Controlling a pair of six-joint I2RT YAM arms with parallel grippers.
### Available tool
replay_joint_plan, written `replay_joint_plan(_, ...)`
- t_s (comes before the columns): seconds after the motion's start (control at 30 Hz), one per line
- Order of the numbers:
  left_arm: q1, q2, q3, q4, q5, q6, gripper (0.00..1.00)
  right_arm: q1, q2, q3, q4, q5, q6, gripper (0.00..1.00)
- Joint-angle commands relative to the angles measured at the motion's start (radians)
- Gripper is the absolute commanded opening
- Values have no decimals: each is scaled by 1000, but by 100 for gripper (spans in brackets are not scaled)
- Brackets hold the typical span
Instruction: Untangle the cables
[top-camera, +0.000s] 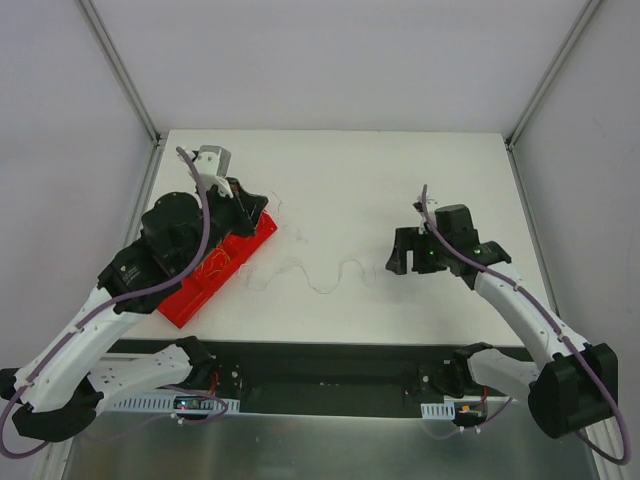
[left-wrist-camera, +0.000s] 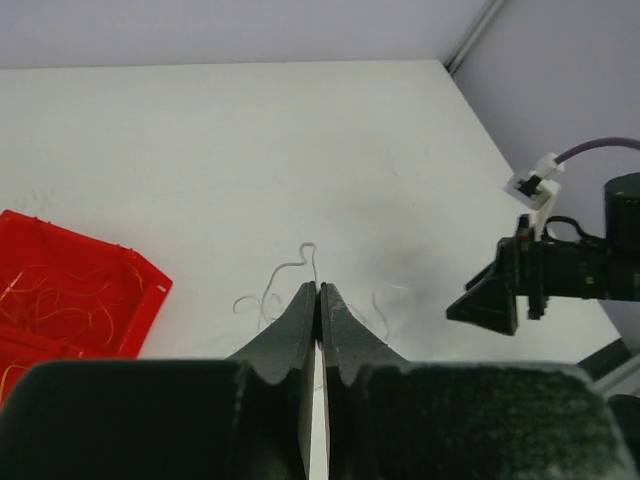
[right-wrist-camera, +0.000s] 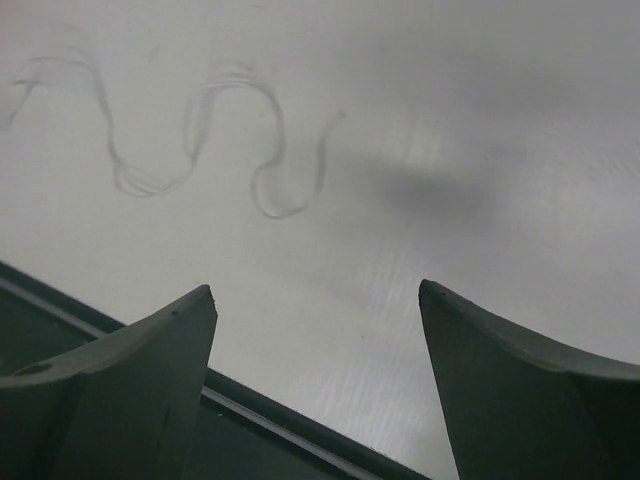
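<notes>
A thin whitish cable (top-camera: 322, 280) lies in wavy loops on the white table between the arms. It also shows in the right wrist view (right-wrist-camera: 268, 190) and in the left wrist view (left-wrist-camera: 290, 262), where it passes behind my fingertips. Several orange and yellow cables (left-wrist-camera: 60, 305) lie curled in a red bin (top-camera: 190, 300). My left gripper (top-camera: 266, 210) hovers over the bin's right end; its jaws are pressed together (left-wrist-camera: 318, 288) with a thin whitish cable held at the tips. My right gripper (top-camera: 405, 262) is open and empty (right-wrist-camera: 315, 295), to the right of the whitish cable.
The red bin (left-wrist-camera: 150, 285) sits at the table's left side, at an angle. The table's dark front edge (right-wrist-camera: 260, 420) runs near the arm bases. Grey walls and metal posts close in the table's back and sides.
</notes>
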Motion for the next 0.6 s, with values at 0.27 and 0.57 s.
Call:
replay_joint_plan(0.27,4,19,161,54,161,-106,0,210,191,121,442,-151,279,86)
replay_joint_plan(0.57,4,16,86,51,218,-97,0,315,641,178,750,-243,801,46)
